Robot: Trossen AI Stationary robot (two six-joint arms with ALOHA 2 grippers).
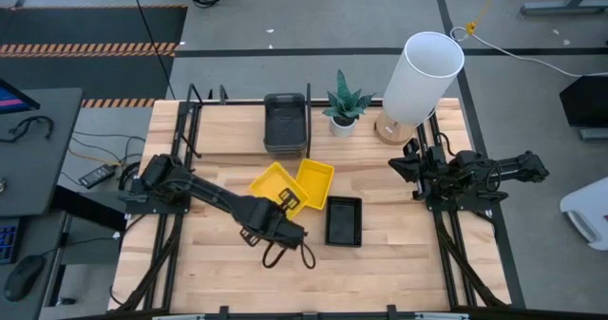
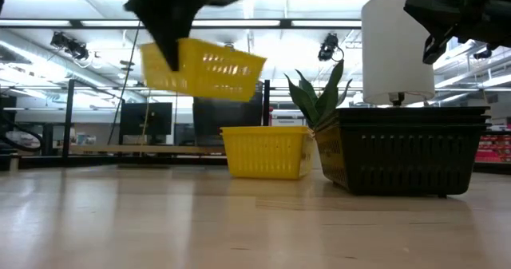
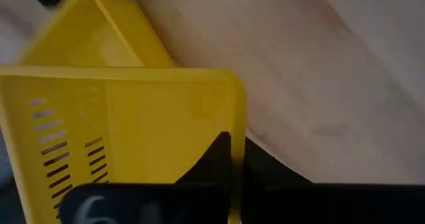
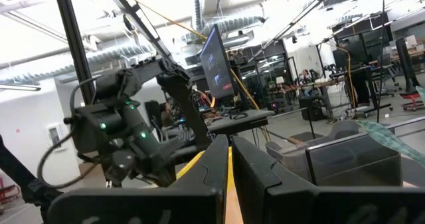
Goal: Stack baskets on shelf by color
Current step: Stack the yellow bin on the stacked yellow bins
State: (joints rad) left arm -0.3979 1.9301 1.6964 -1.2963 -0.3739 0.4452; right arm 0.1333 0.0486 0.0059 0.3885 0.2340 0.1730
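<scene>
The left gripper (image 1: pixel 287 202) was clamped on the rim of a yellow basket (image 1: pixel 274 188), fingers closed on the wall near one corner, as the left wrist view confirmed. In the low view that basket (image 2: pixel 204 68) hung tilted, clear of the table (image 1: pixel 399 263), one end lower than the other. A second yellow basket (image 1: pixel 315 183) sat on the table just beside it, and a black basket (image 1: pixel 343 221) lay nearer the front edge.

Judgement: the step in hand was carrying the held basket to its colour mate. To do it well, the basket should be levelled first, aligned squarely above the second yellow one, then lowered straight so the rims nest; a one-corner hold invites swing or slip, so motion should be slow.

The left arm reached from the left edge diagonally towards mid-table, wrist bent down.

Farther off, grey baskets (image 1: pixel 285 123) stood stacked on the shelf (image 1: pixel 228 144) at the back. The right arm waited folded at the right edge, its gripper (image 1: pixel 410 168) seemingly closed and empty.
</scene>
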